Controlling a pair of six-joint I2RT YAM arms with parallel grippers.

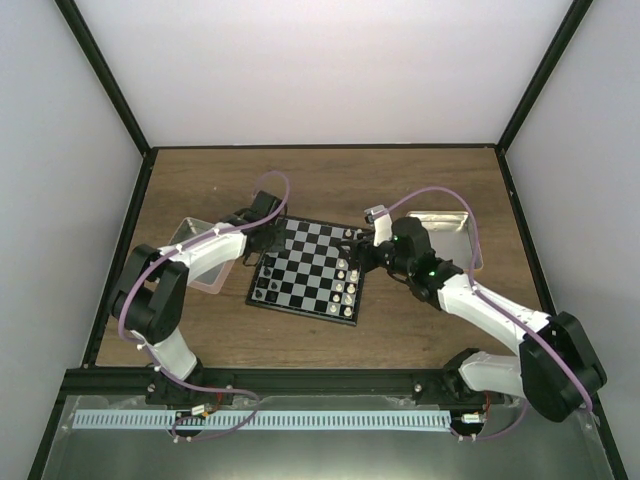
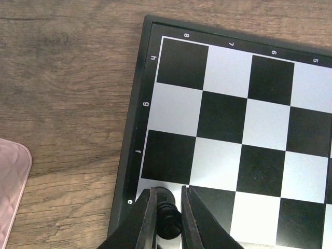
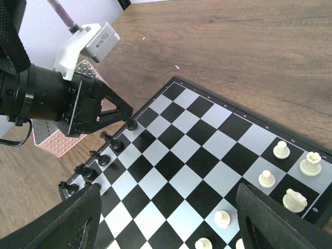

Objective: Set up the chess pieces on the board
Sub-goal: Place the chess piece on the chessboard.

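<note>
At the far left the pink box (image 1: 188, 240) lies on the counter (image 1: 330, 180), just beside the left edge of the board (image 2: 136, 124). Next to it, the left pincer (image 2: 168, 194) is clamped on one black chessman (image 2: 166, 220). It holds this piece over the outermost line of squares, at the rim that carries the letters. In the right wrist view the piece continues a line of four other black chessmen (image 3: 98, 158), which stand along the same edge, each on its own square. Whether its foot already touches the board I cannot tell.

I judge the step in hand to be the setting down of this piece. To do it well, the arm should lower it straight until the foot sits flat in the middle of its square. Only then should the fingers part, and only a little. There is the rim on one side of the fingers and a bare square on the other, so the opening has room. The nearest standing piece is just beside this square, so the lift should go straight up and not sideways.

Further right, the white chessmen (image 3: 282, 150) stand at the opposite edge. Above them is the right pincer (image 3: 168, 207), with its fingers wide apart and nothing between them — it is well apart from the work. At the far right lies the tray (image 1: 440, 213).
</note>
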